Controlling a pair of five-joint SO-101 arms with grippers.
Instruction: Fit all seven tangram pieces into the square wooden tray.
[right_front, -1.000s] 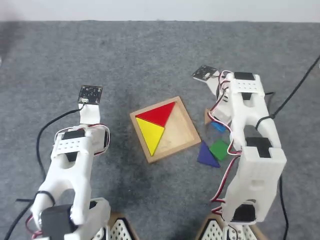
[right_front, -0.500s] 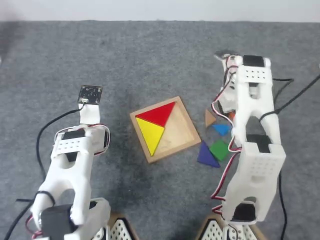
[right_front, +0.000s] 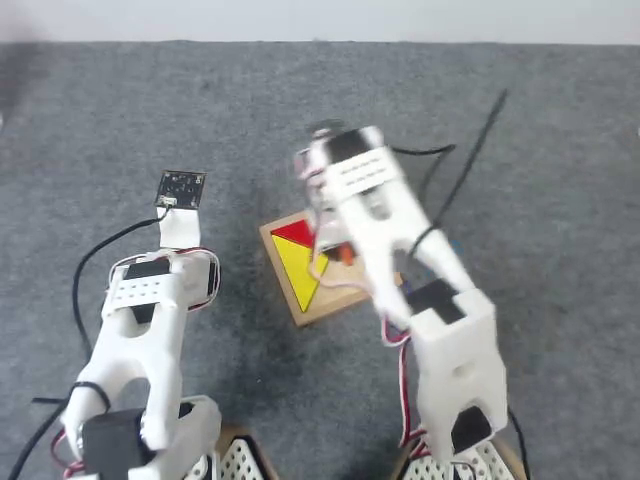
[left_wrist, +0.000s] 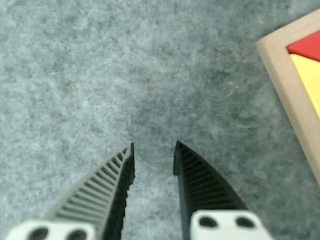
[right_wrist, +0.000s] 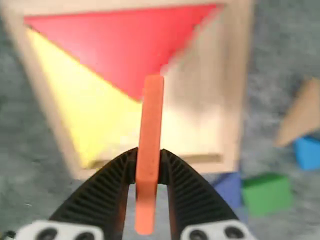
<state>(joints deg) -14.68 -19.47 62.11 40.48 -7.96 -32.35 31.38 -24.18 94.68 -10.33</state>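
While over tray (right_wrist: 239, 100), right fingers (right_wrist: 102, 200) tight on orange piece (right_wrist: 150, 150) (left fingers (left_wrist: 107, 185) apart); green piece (right_wrist: 266, 192) nearby.

The tabletop (right_front: 200, 110) was covered with a grey felt mat (left_wrist: 75, 65). Its surface was mottled and slightly fuzzy, and fine pale fibres showed in the close left wrist view. Along the far edge in the high view ran a pale, off-white strip (right_front: 320, 20), either a wall or a bare surface beyond the mat; which one could not be told. The light was soft and even, leaving only faint, blurred shadows on the felt. Toward the far left corner the mat looked darker.
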